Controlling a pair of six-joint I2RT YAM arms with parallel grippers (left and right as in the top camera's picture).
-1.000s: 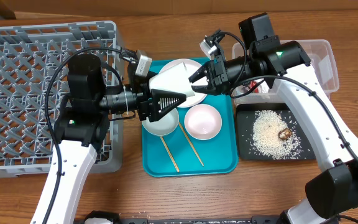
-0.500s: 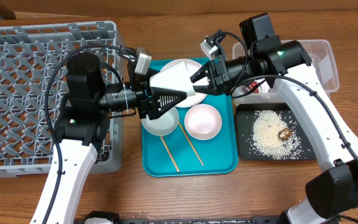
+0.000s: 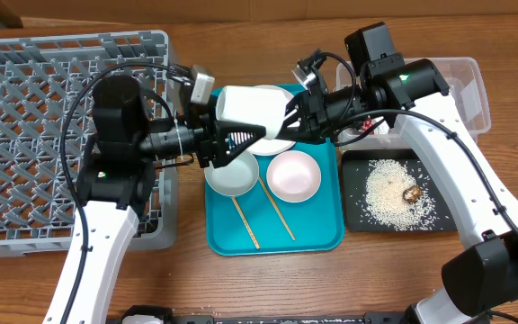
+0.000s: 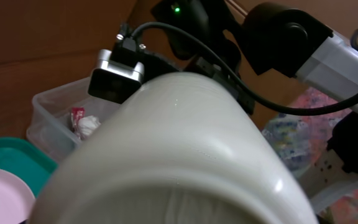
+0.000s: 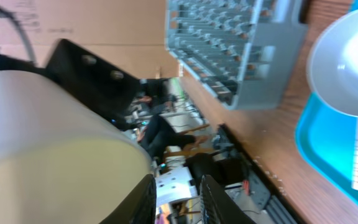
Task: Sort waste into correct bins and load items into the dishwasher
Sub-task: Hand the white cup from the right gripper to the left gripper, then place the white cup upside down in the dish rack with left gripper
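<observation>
At the upper middle the left gripper (image 3: 236, 133) grasps the cup (image 3: 245, 105) and the right gripper (image 5: 176, 199) is parted; a loose hold may drop it on the tray (image 3: 313, 225).

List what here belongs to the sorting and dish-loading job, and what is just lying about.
Job: dish rack, cup, plate, bowl, pink dish, chopsticks, clear tub, black tray, rice, brown scrap, wrapper.
Lying about: teal tray, table.

Soft, even light from above casts only faint shadows on the table (image 3: 376, 270), while the right wrist view is blurred, the looming white cup (image 4: 179, 143) out of focus.
</observation>
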